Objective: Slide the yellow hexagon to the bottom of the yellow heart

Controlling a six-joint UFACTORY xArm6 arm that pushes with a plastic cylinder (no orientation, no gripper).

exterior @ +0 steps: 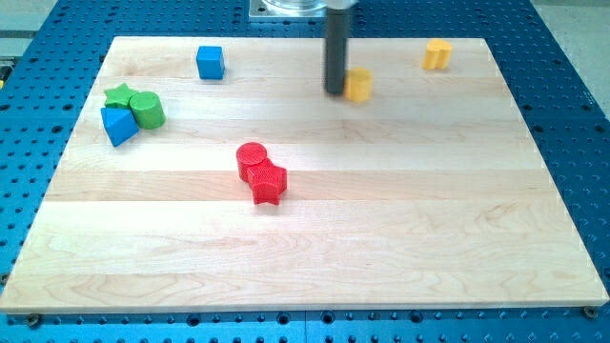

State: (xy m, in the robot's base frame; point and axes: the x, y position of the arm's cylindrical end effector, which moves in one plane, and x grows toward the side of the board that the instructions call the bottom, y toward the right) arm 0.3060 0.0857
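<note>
Pale smooth wooden board (315, 248), matt ridged red blocks (261, 172), perforated blue metal table (572, 86)

- You see a pale wood board (315, 248) filling most of the view, its grain running left to right in long planks.
- Around it lies a blue bench (572, 105), a metal plate dotted with a regular grid of small holes.
- At the view's top left you can make out a strip of grey rail (19, 36) beside the blue plate.
- Light falls evenly from above; you get only soft, short shadows on the board and a faint sheen near its top edge.
</note>
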